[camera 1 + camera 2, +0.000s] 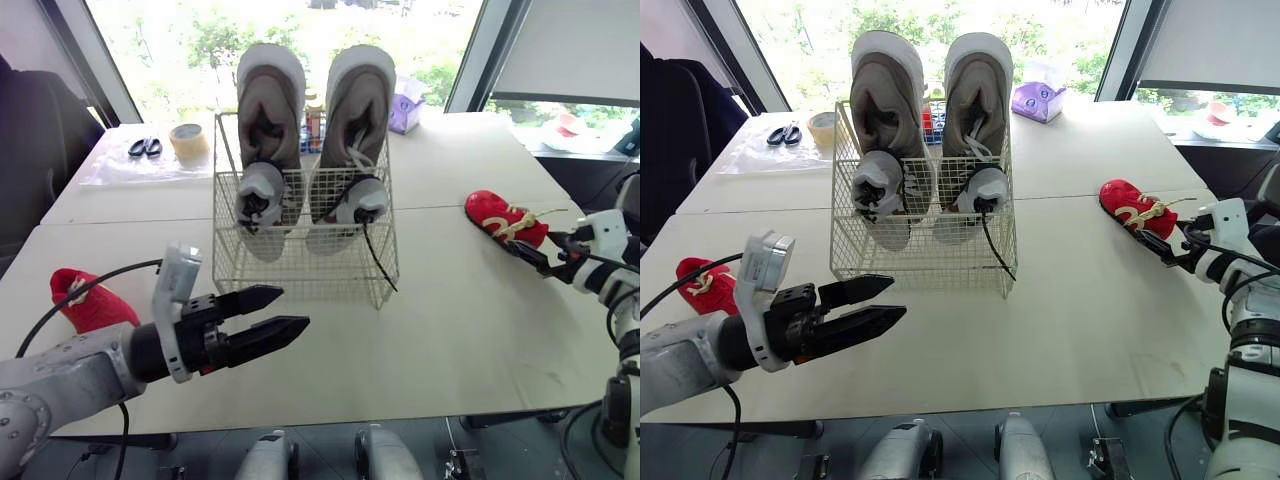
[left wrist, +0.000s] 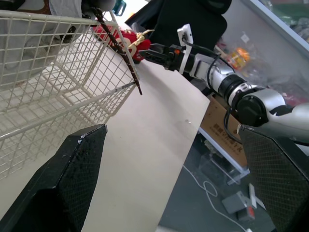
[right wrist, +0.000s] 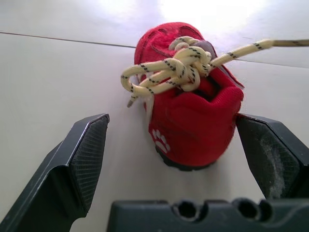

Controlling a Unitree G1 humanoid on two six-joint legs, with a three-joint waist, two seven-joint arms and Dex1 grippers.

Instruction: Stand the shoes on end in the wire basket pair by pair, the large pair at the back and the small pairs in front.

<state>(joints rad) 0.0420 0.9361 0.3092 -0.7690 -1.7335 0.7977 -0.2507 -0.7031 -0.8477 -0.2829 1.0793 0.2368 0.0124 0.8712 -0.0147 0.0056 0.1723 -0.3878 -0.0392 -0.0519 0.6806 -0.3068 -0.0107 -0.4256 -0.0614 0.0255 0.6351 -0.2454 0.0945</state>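
A white wire basket stands mid-table. Two large grey-brown shoes stand on end at its back, with two small grey shoes upright in front of them. One small red shoe with yellow laces lies on the table to the right. My right gripper is open around its heel end, and the shoe sits between the fingers, touching only the right-hand one in the wrist view. A second red shoe lies at the left edge. My left gripper hovers open and empty before the basket's front.
Scissors on a plastic sheet and a tape roll lie at the back left. A purple tissue box and small bottles stand behind the basket. Bare table stretches between the basket and the right red shoe.
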